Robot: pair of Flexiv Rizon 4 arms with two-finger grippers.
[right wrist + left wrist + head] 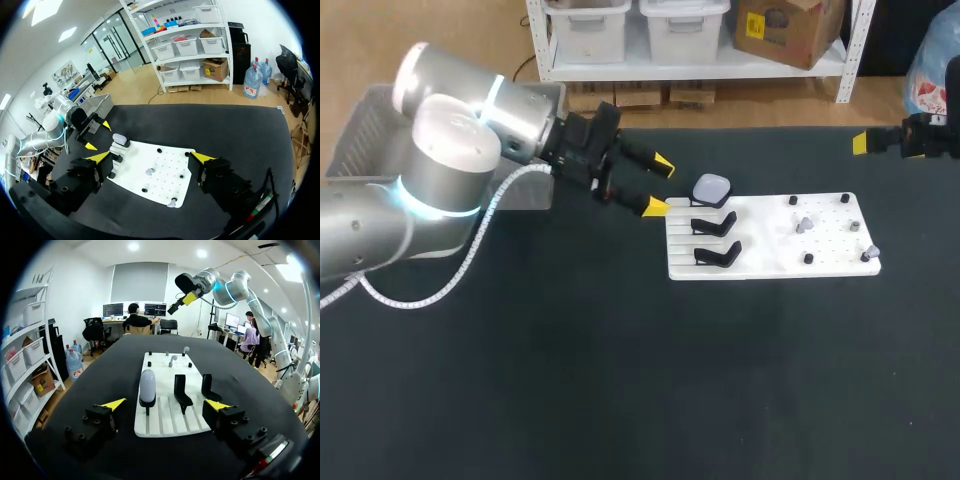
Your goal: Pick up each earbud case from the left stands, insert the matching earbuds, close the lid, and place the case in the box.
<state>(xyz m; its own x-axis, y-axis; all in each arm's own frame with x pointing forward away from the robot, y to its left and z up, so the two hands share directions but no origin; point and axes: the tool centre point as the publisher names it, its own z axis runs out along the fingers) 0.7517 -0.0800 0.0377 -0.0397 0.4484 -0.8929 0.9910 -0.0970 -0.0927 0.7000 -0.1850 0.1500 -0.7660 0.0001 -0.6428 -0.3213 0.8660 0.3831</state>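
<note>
- Left gripper (pixel 658 187): fingers apart, empty, at the stand end of the board (pixel 760 262) on the counter (pixel 570 380).
- Case (pixel 711 189): sits on an end stand of the row of three; two other stands (pixel 715 222) bare.
- Key relation: case lies just ahead of the left gripper, off its midline toward one finger. In the left wrist view it stands on end, long axis up.
- Right gripper (pixel 151 157): fingers apart, empty, raised well beyond the board's far end. Left arm clearly nearer.
- Judgement: the approach needs a small sideways shift to centre the case between the fingers before closing.
</note>
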